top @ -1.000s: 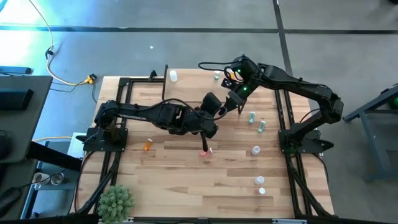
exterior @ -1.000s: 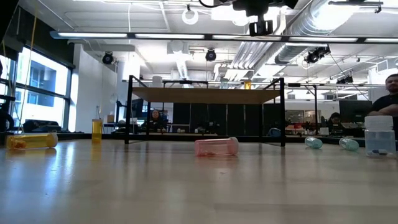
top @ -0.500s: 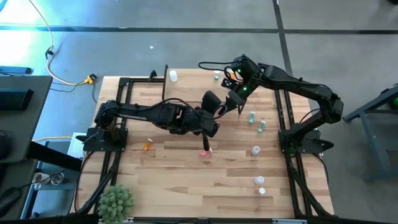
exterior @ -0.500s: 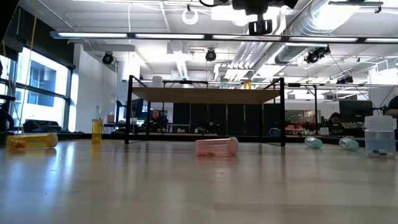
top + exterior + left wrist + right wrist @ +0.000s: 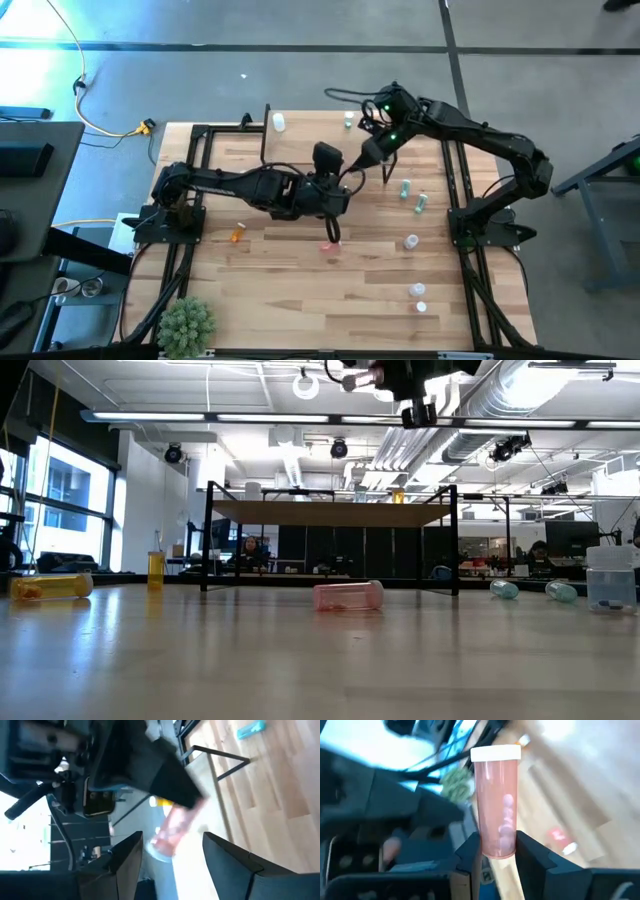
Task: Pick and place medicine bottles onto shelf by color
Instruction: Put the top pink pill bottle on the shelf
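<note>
1. Right gripper [image 5: 495, 851]: its fingers are clamped on the base of a pink bottle [image 5: 496, 802], white cap pointing away from the wrist. Gripping low leaves the body free, which I judge helps it stand upright when set down

2. In the high view the right gripper [image 5: 366, 157] is above the desk [image 5: 300, 290] at mid-back, over the shelf [image 5: 335, 513]; the shelf top itself is mostly in plain view from overhead

3. Left gripper [image 5: 170, 852]: its fingers stand apart with nothing gripped; a pink bottle, blurred, shows just beyond them. Left gripper [image 5: 330, 196] sits close beside the right one

4. Judgement: looks like a hand-over, right arm taking the bottle for placing among like colours

5. Second pink bottle [image 5: 348, 595] lies on its side on the desk in front of the shelf; an orange bottle [image 5: 51, 587] lies well off to one side

6. Labels: no readable writing or brand anywhere
</note>
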You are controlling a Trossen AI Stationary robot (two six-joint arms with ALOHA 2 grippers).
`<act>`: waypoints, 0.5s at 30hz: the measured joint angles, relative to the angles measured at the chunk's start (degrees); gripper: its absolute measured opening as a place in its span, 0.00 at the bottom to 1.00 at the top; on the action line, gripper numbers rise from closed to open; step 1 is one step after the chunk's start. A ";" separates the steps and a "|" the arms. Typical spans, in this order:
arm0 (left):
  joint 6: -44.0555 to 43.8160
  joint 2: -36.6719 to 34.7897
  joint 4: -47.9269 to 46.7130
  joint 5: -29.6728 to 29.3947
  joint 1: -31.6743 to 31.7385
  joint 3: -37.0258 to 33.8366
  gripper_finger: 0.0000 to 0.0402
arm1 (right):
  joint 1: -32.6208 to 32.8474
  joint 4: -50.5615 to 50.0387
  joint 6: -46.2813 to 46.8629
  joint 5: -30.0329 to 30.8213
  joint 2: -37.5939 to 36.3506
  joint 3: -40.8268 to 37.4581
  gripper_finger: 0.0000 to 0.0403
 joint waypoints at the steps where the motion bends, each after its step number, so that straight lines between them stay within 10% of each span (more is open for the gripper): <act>1: -0.91 0.00 -0.45 0.00 -0.13 0.00 0.48 | -0.59 0.05 -0.01 0.90 0.00 0.00 0.21; 15: -19.91 -1.11 -4.10 6.15 6.24 0.00 0.48 | -6.21 1.55 -7.62 11.75 0.00 0.00 0.21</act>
